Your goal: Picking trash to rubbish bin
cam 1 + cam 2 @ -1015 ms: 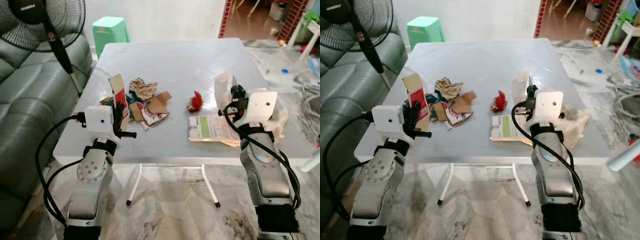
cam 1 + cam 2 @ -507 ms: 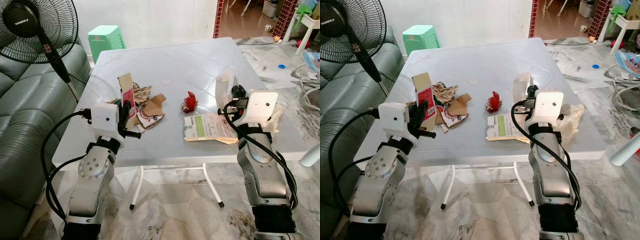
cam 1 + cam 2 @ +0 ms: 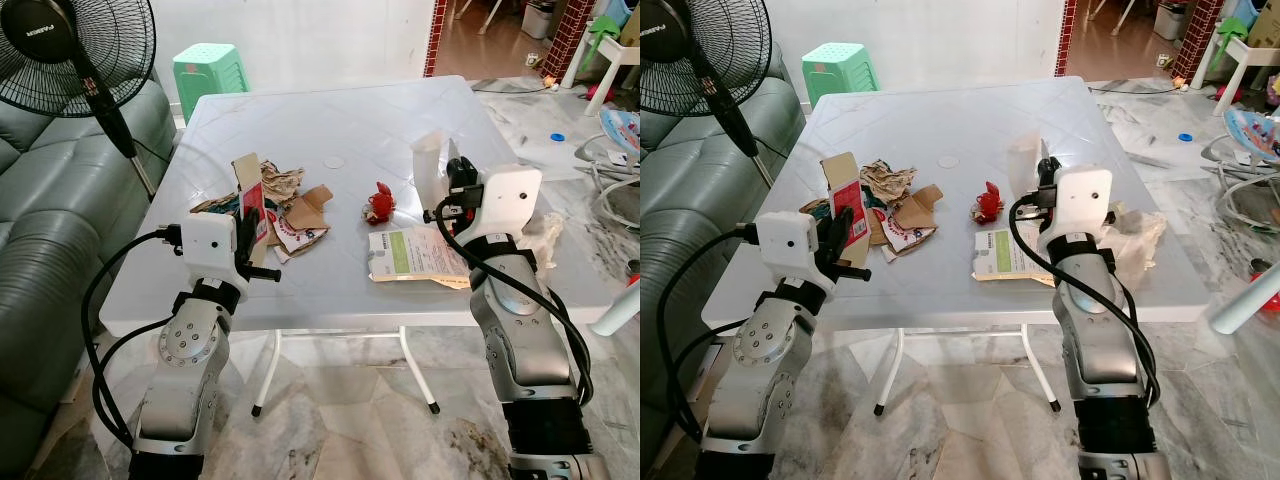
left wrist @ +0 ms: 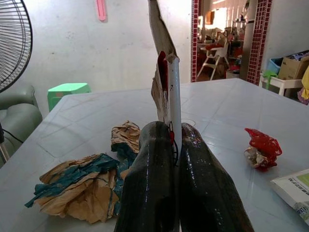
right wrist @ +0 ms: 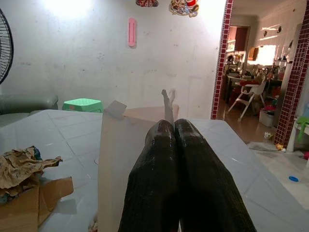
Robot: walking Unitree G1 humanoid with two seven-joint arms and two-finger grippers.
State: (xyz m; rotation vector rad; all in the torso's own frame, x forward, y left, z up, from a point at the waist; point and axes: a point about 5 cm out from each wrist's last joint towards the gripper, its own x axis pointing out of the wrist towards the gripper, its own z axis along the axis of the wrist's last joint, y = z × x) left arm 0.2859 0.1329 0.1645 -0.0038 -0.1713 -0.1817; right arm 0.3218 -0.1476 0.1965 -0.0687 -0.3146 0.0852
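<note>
Each tool is already loaded for the bin: the left tool [image 3: 243,226] pinches a red-printed carton scrap [image 3: 249,186] off the table [image 3: 400,120], the right tool [image 3: 448,180] a pale sheet [image 3: 427,168].

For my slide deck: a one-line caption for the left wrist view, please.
Left tool shut on a flattened carton above the table, crumpled paper and red wrapper behind.

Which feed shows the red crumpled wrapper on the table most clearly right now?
The left wrist view: the red crumpled wrapper sits large and unobstructed on the table, red folds over a pale underside. In both eye views it is a small red blob between the cardboard scraps and the printed paper.
</note>
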